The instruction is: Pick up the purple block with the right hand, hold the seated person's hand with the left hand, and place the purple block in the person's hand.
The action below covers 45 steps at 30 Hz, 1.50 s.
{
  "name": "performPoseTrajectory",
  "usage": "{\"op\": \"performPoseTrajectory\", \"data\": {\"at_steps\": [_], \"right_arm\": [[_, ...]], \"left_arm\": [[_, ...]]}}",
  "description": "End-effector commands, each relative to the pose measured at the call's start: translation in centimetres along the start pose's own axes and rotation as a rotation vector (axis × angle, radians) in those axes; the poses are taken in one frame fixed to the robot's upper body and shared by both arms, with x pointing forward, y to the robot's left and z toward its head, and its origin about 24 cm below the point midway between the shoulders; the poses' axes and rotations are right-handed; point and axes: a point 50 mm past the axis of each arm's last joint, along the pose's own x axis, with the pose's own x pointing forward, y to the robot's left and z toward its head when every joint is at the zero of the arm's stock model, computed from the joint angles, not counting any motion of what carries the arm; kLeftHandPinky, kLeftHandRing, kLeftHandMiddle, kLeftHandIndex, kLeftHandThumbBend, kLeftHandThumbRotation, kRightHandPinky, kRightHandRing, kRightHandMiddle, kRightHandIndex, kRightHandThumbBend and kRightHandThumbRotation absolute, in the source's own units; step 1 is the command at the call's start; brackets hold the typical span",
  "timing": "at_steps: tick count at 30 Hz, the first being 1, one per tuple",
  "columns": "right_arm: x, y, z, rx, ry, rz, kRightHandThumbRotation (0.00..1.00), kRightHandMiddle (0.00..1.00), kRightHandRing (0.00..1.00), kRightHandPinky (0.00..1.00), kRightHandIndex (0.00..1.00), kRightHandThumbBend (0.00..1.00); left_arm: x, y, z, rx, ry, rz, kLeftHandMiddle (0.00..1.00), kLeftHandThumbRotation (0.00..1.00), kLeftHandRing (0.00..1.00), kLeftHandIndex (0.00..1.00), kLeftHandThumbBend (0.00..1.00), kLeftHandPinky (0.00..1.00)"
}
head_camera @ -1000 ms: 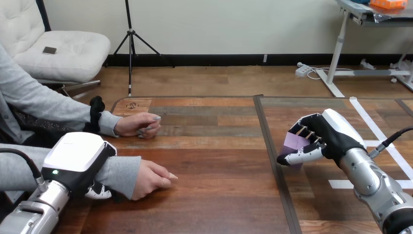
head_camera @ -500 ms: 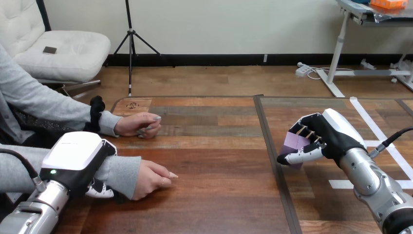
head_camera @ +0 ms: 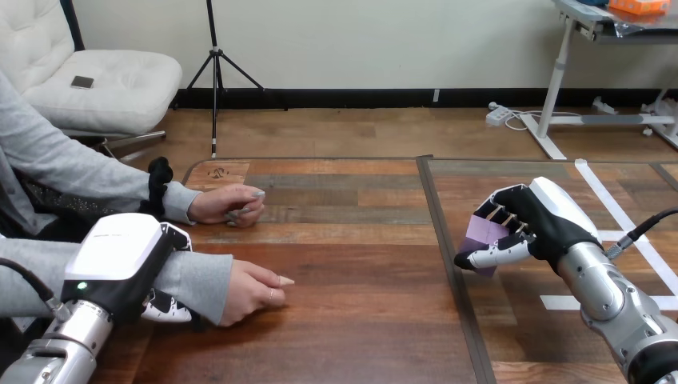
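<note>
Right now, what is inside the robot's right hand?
A purple block, gripped by the right hand's curled fingers and thumb. The palm covers its far side.

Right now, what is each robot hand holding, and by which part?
The right hand grips the purple block, fingers over its top, thumb along its lower edge. The left hand wraps the person's forearm just behind the wrist.

The left arm point(head_camera: 56, 352) enters from the lower left. Its left hand point(head_camera: 120, 252) lies back-up, with fingers point(head_camera: 168, 308) curled round the person's forearm point(head_camera: 196, 280). The right arm point(head_camera: 616, 308) enters from the lower right, and the right hand point(head_camera: 552, 216) has fingers and thumb closed round the purple block point(head_camera: 482, 236).
</note>
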Motion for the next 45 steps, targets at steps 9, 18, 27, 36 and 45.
{"op": "performPoseTrajectory", "data": {"at_steps": [9,18,27,36,45], "right_arm": [[1.1,-2.9,2.8,0.015,-0.107,-0.105,0.00,0.48,0.44,0.40,0.49,0.72],[1.2,-2.7,3.1,0.020,-0.118,-0.106,0.00,0.48,0.44,0.39,0.49,0.72],[1.3,-2.6,3.5,0.026,-0.136,-0.103,0.00,0.47,0.44,0.39,0.48,0.72],[1.3,-2.5,3.8,0.033,-0.154,-0.108,0.00,0.47,0.44,0.40,0.48,0.73],[1.3,-2.3,4.2,0.043,-0.172,-0.108,0.00,0.47,0.43,0.40,0.48,0.73]], "left_arm": [[1.7,2.5,1.7,-0.108,-0.050,0.243,0.30,0.00,0.25,0.31,0.79,0.19],[1.9,3.1,2.2,-0.111,-0.058,0.277,0.29,0.00,0.24,0.31,0.74,0.19],[2.1,3.7,2.7,-0.128,-0.079,0.333,0.30,0.00,0.24,0.31,0.74,0.19],[2.4,4.2,3.3,-0.138,-0.102,0.373,0.29,0.00,0.24,0.31,0.74,0.18],[2.6,4.7,3.8,-0.168,-0.116,0.402,0.29,0.00,0.23,0.30,0.74,0.17]]}}
